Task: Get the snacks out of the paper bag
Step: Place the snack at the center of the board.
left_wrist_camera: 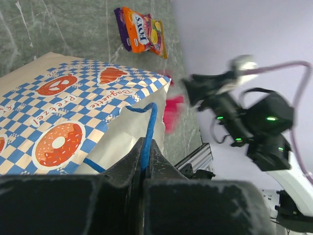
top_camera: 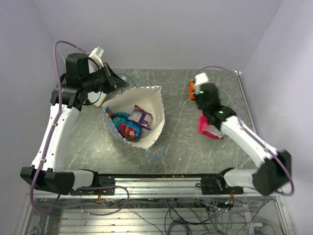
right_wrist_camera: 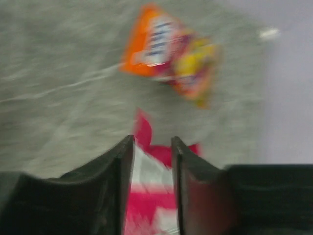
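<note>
Ana: Two dark fingers (left_wrist_camera: 122, 171) of the left gripper (left_wrist_camera: 146, 147) are the closest thing in the left wrist view. How do they stand?

Ben: They are pressed fully together. The blue cord handle (left_wrist_camera: 149, 122) of the paper bag (left_wrist_camera: 73, 93) is pinched between them, and the cord rises from the tips.

Ana: And where is the bag itself?

Ben: It rests on the grey table (top_camera: 186, 142), tilted, with its mouth open toward the top camera. The left gripper is at the bag's far left corner.

Ana: What is inside the bag?

Ben: Some snacks. I see a purple packet (top_camera: 142, 116), a small red packet (top_camera: 128, 130) touching it, and a blue packet (top_camera: 119, 119) closer to the bag's left wall.

Ana: Is anything outside?

Ben: Yes, both well apart from the bag, on its right side. An orange packet (top_camera: 191, 90) lies flat on the table, and a red-pink packet (top_camera: 205, 128) is in the air, partly under the right arm.

Ana: And the right gripper (right_wrist_camera: 150, 142)?

Ben: It hovers to the right of the bag, just beside the orange packet. Its fingers stand a little apart, with a narrow gap. The right wrist view is blurred and the red-pink packet shows through the gap. That packet is in the air, just let go by the tips, so the fingers hold nothing.
</note>
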Controlling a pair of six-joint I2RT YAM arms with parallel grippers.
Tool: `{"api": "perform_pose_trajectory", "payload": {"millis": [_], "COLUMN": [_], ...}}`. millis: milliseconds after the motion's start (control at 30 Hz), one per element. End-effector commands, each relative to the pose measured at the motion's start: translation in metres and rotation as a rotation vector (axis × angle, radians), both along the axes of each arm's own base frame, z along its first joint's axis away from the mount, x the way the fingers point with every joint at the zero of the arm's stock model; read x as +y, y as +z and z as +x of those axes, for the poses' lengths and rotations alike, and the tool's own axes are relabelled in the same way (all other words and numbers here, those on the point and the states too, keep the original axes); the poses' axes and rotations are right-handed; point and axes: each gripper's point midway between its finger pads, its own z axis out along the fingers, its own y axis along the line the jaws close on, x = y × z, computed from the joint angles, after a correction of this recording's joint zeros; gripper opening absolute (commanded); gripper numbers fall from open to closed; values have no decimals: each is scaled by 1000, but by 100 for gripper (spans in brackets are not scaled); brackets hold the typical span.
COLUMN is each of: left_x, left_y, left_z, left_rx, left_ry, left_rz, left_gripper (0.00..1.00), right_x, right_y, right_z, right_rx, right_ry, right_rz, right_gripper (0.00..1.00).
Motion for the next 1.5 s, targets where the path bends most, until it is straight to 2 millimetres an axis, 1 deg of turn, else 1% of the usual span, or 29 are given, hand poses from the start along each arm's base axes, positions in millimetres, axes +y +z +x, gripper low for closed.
{"api": "perform_pose_trajectory", "payload": {"millis": [0, 33, 67, 100, 133, 200, 233, 267, 300, 367, 467, 500, 533, 567, 600, 633, 700, 733, 833, 867, 967, 1067, 1133, 1167, 1233, 1333, 1400, 1433, 1467], "left_x": [2, 2, 2, 2, 2, 2, 2, 3, 3, 3, 3, 2, 2, 1, 1, 0, 0, 0, -1, -2, -1, 0, 0, 0, 0, 1, 0, -1, -1], "left_y": [20, 20, 19, 19, 18, 19, 19, 19, 19, 18, 16, 15, 15, 15, 14, 14, 13, 14, 12, 12, 11, 11, 11, 11, 11, 10, 9, 9, 8], "left_z": [-4, -4, -4, -4, -4, -3, -3, -3, -3, -2, -1, -1, 0, 0, 1, 2, 2, 2, 3, 3, 2, 1, 1, 0, 0, 0, 0, 1, 1], "left_rx": [-59, -58, -55, -54, -53, -55, -57, -58, -59, -59, -53, -51, -50, -47, -46, -44, -42, -43, -38, -35, -35, -38, -38, -39, -39, -35, -33, -31, -30], "left_ry": [2, 3, 1, -1, -1, -1, 0, 0, 0, 2, 0, -2, -3, -4, -5, -7, -8, -8, -13, -16, -12, -8, -8, -7, -6, -4, -7, -8, -8], "left_rz": [-1, -2, -3, -3, -1, 2, 4, 6, 8, 13, 11, 8, 5, 2, 0, 0, 2, 2, -4, -8, -5, 2, 0, 0, 1, 4, -4, -8, -10], "left_gripper": [7, 7, 7, 7, 7, 7, 7, 7, 7, 7, 7, 7, 7, 7, 7, 7, 7, 7, 7, 7, 7, 7, 7, 7, 7, 7, 7, 7, 7], "right_x": [117, 133, 140, 141, 135, 110, 93, 67, 55, 42, 35, 36, 42, 52, 68, 74, 77, 76, 69, 68, 63, 55, 48, 45, 44, 37, 27, 19, 9], "right_y": [-73, -74, -72, -71, -68, -67, -71, -77, -80, -85, -88, -88, -87, -86, -84, -85, -94, -103, -124, -134, -166, -192, -204, -205, -198, -164, -139, -130, -125], "right_z": [-15, -16, -16, -16, -15, -10, -9, -8, -10, -17, -30, -35, -38, -42, -50, -52, -54, -55, -45, -45, -46, -51, -55, -56, -55, -43, -36, -34, -32], "right_rx": [273, 282, 280, 274, 258, 229, 237, 246, 260, 305, 382, 407, 418, 437, 486, 509, 537, 542, 529, 552, 620, 652, 661, 666, 668, 607, 547, 517, 490], "right_ry": [196, 225, 227, 214, 195, 138, 101, 39, 16, 47, 121, 165, 212, 278, 362, 393, 402, 397, 369, 353, 296, 240, 179, 160, 163, 202, 220, 220, 204], "right_rz": [328, 354, 377, 403, 423, 478, 521, 570, 613, 704, 872, 954, 1018, 1062, 1140, 1203, 1285, 1310, 1355, 1368, 1362, 1349, 1369, 1385, 1389, 1328, 1307, 1313, 1322], "right_gripper": [46, 53, 59, 64, 69, 74, 74, 74, 74, 74, 75, 75, 75, 75, 75, 75, 75, 75, 75, 75, 75, 75, 75, 75, 75, 76, 76, 76, 76]}}
